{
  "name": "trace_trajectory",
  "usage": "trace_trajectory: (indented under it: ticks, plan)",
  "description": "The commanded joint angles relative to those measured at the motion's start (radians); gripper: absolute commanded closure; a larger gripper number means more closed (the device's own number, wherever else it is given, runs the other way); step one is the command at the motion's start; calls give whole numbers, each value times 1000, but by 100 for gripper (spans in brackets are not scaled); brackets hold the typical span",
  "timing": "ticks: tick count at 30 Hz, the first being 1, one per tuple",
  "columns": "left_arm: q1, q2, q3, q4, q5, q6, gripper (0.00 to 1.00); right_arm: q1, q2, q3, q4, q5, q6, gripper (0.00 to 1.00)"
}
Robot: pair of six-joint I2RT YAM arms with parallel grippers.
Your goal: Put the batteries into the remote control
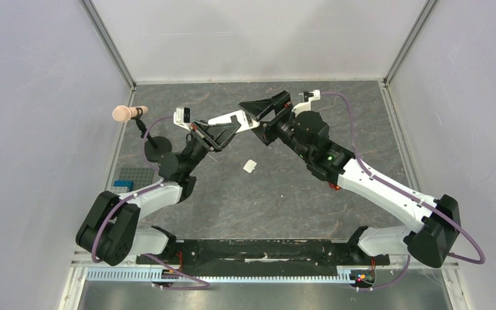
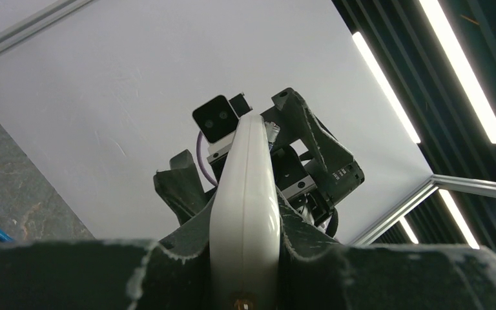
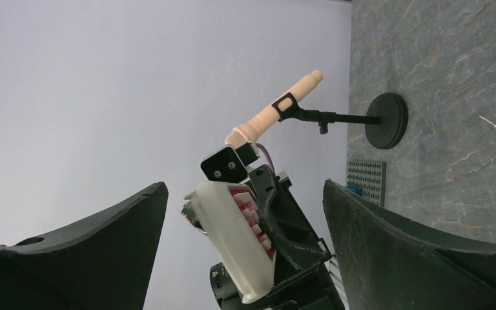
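The left arm [image 1: 145, 197] and right arm [image 1: 374, 184] have white links, black joints, purple cables [image 1: 351, 123].

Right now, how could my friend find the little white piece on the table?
On the dark table, find where the left gripper and the right gripper meet in the air. Just below that spot in the top view lies the little white piece, flat and alone. Unlike the white remote held up there, it is tiny and nothing touches it.

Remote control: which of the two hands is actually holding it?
The left hand, its fingers clamped on the remote control. The right hand only faces it, wide open and gripping nothing.
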Motion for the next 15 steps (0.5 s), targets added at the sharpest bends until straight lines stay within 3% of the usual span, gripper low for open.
trace_trajectory:
  ticks: [1,15]
  plan:
    - [-6,-17,33,28,15,53,98,-5,17,15,41,-30,23,9]
    - [-9,-20,33,25,-11,56,98,-8,5,-45,52,-43,50,34]
